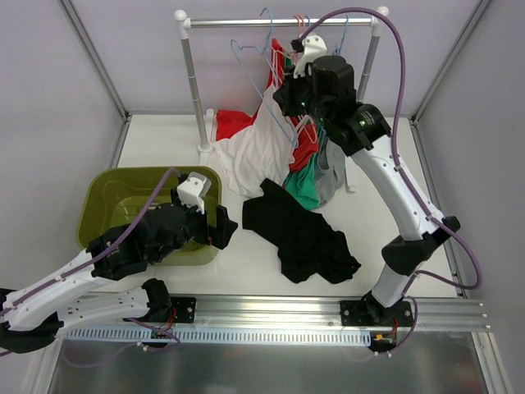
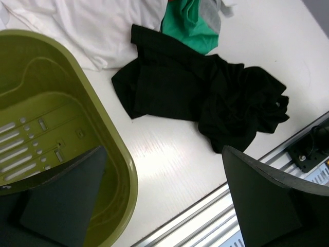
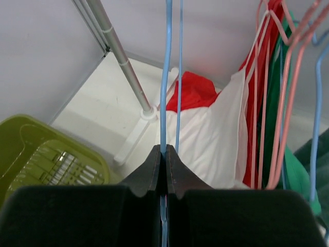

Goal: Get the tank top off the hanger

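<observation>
A black tank top (image 1: 303,234) lies crumpled on the white table, off any hanger; it also shows in the left wrist view (image 2: 205,92). My right gripper (image 1: 285,94) is up at the rack and shut (image 3: 165,154) on the wire of a blue hanger (image 3: 165,77), whose wires look bare. The blue hanger (image 1: 250,57) hangs near the rail. My left gripper (image 1: 220,228) is open and empty (image 2: 164,159), well above the right rim of the green basket (image 2: 110,149), just left of the black top.
A white garment (image 1: 254,152), a red one (image 1: 234,123) and a green one (image 1: 303,189) hang and drape from the rack. Pink hangers (image 3: 288,103) hang to the right of the blue one. The rack's left pole (image 1: 193,74) stands behind the basket (image 1: 98,197).
</observation>
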`<state>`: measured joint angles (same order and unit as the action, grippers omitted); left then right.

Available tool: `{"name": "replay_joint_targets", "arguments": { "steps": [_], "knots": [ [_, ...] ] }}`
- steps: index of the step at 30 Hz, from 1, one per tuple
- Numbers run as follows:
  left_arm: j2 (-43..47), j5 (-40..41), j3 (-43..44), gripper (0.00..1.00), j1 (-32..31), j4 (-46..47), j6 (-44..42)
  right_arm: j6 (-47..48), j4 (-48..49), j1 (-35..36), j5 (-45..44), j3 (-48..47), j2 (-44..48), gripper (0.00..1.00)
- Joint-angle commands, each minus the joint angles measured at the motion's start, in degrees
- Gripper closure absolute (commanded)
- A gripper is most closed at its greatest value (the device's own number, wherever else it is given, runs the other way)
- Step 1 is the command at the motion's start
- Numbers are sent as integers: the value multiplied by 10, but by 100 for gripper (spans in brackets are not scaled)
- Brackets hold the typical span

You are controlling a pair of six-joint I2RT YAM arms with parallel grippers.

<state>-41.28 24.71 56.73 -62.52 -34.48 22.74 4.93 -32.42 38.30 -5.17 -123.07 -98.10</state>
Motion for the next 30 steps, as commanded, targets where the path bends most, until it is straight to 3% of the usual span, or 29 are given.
{"name": "replay_joint_targets", "arguments": {
  "steps": [1,6,19,21,24,27,28,30],
  "knots": [
    [-1,9,-21,1,3,-13,8,13,25,-16,18,-89,-57,100],
    [-13,-5,-22,1,3,-14,18,-23,49,-61,99,-136,-123,99],
    [-30,-3,-15,1,2,-10,20,-4,75,-65,142,-114,-155,97],
    [-48,-5,-6,1,3,-10,19,-14,75,-62,143,-106,-146,80],
    [-73,-15,23,1,2,-7,19,-25,75,-61,148,-87,-113,37],
    [-102,-19,38,1,2,6,19,-29,76,-60,153,-49,-59,23],
    [-112,-24,46,1,2,13,17,-32,75,-60,157,-36,-42,7],
    [-146,-48,53,1,2,47,7,-30,74,-60,162,10,17,0]
  ]
}}
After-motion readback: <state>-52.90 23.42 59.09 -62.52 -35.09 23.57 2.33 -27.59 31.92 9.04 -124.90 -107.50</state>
